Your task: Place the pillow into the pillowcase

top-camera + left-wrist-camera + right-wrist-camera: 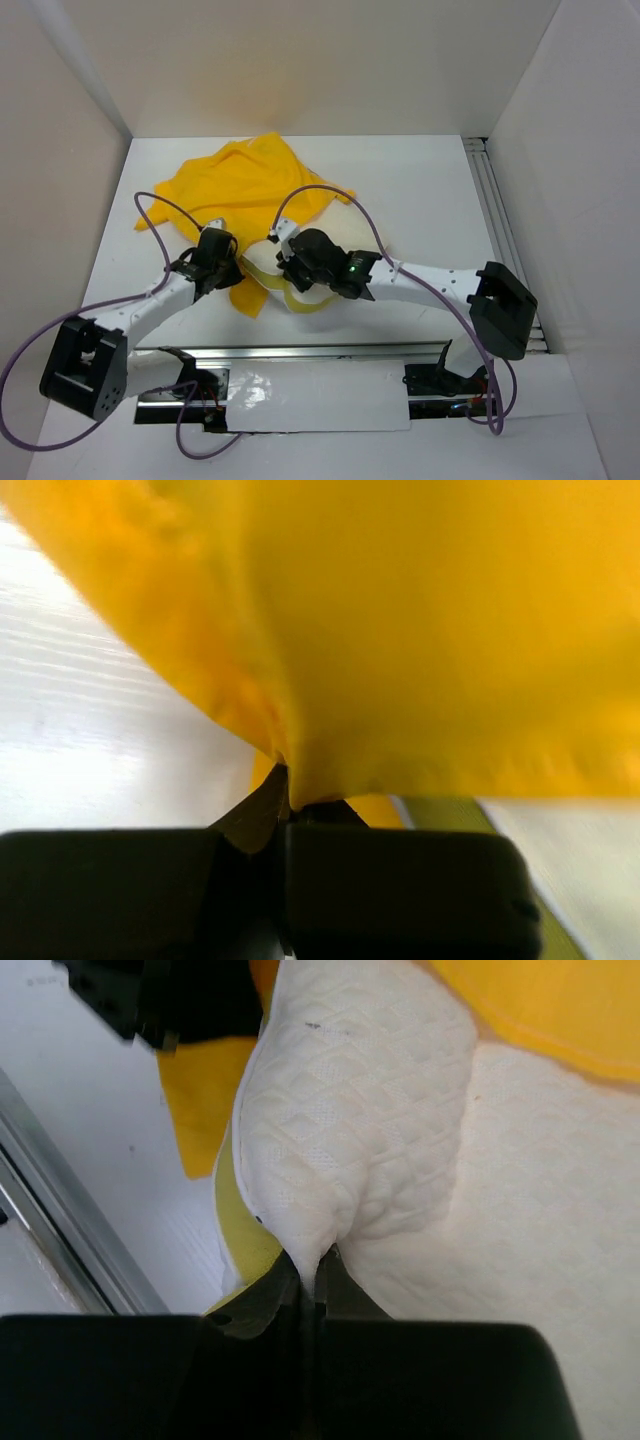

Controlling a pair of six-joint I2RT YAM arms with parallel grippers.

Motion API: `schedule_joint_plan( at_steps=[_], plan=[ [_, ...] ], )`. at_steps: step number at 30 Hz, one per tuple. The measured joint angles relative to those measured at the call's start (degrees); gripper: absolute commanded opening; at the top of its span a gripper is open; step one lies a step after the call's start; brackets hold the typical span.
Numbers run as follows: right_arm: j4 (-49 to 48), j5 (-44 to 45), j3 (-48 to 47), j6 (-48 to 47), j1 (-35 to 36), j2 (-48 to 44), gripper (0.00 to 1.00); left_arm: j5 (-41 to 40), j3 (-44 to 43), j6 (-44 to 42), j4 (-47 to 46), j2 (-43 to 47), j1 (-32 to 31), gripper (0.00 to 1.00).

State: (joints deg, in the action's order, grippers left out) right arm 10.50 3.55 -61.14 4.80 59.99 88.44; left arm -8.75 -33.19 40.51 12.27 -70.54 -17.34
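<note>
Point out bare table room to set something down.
Widest bare table: between the pillowcase, the right-side rail and the right arm. A narrow strip runs along the left wall. Crowded at centre, where the left gripper pinches it and the right gripper the pillow.

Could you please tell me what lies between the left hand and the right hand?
The bunched corner of the pillow, pinched by the right hand, and a flap of the yellow pillowcase; the right wrist view shows it best.
</note>
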Motion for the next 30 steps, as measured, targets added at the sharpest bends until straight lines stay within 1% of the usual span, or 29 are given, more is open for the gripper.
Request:
schedule_joint_plan(
  at_steps=[2,6,9,11,15,19,23,27,28,29,30],
  plan=[
    [-4.33,1.53,0.87,0.00,0.00,-0.02,0.00,0.44,-0.22,-0.04,1.36,3.63,-3.06,0.00],
    [-16.52,7.76,4.66,-0.33,0.31,-0.46,0.00,1.60,-2.86,0.02,4.98,15.96,-9.81,0.00],
    [-28.44,13.46,7.50,-1.75,1.14,-1.44,0.00,3.61,-6.23,0.00,7.69,23.76,-14.03,0.00],
    [-38.03,17.92,8.44,-3.32,2.12,-1.25,0.00,4.55,-9.18,-0.04,9.57,26.18,-16.87,0.00],
    [-56.57,26.05,7.85,-6.84,4.13,2.58,0.00,5.75,-15.39,-0.55,12.48,25.42,-21.77,0.00],
    [-68.54,31.65,3.76,-10.47,4.66,10.75,0.00,10.64,-17.33,-1.27,13.07,22.23,-23.41,0.00],
    [-74.66,34.67,3.56,-10.49,5.33,16.41,0.00,13.49,-16.96,-1.09,14.08,21.79,-24.00,0.00],
    [-76.65,34.64,6.54,-6.69,5.57,17.31,0.00,14.60,-15.69,-0.79,15.06,22.53,-24.55,0.00],
    [-76.74,34.14,7.87,-5.31,5.64,17.07,0.13,14.88,-15.41,-0.46,15.30,22.51,-24.65,0.19],
    [-76.50,33.42,9.46,-3.74,5.68,16.61,0.21,15.08,-15.13,-0.04,15.58,22.36,-24.79,0.34],
    [-75.34,32.52,10.67,-2.32,5.73,15.87,0.33,15.58,-14.99,0.39,16.04,22.08,-24.92,0.49]
  ],
)
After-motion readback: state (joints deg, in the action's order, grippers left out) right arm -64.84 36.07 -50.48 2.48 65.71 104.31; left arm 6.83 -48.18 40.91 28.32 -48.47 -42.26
